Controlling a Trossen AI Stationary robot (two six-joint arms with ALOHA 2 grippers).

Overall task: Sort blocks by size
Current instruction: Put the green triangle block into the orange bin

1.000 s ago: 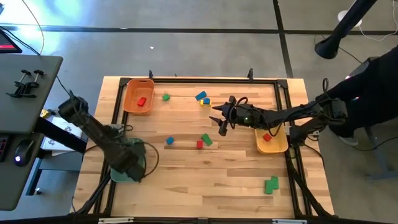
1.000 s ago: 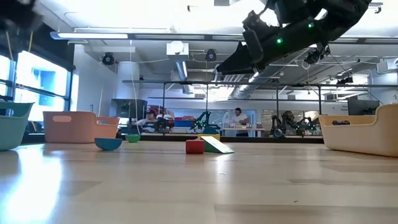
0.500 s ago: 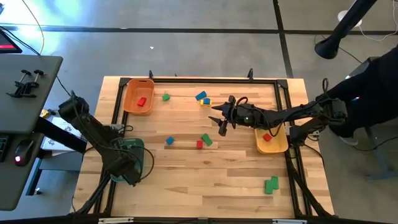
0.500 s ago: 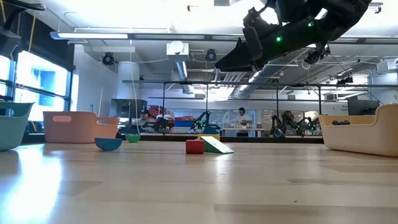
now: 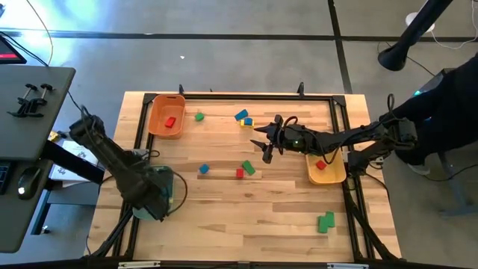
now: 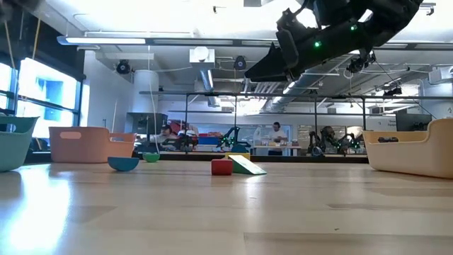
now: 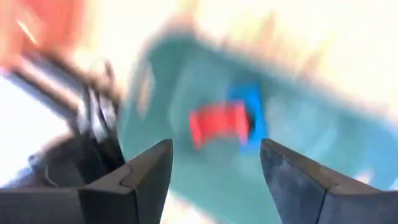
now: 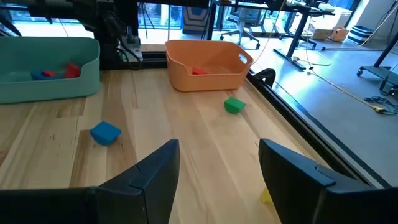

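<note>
No readable text, labels or numbers on anything shown.

A grey concrete floor (image 5: 224,63) surrounds the pale wooden table (image 5: 246,217). At nine o'clock stands a dark grey desk (image 5: 30,97); tall windows (image 6: 42,88) glow beyond.

My wooden tabletop (image 5: 261,209) sits inside a black frame. On it, an orange tray (image 5: 166,115) stands at the far left corner, a teal tray (image 5: 173,181) at the near left edge, and a yellow tray (image 5: 326,169) at the right edge. Left of the tabletop is a grey desk (image 5: 33,112) with black clamps (image 5: 31,99) lying on it. Far across the room behind, people (image 6: 274,134) sit at workbenches under ceiling pipes and ducts.
</note>
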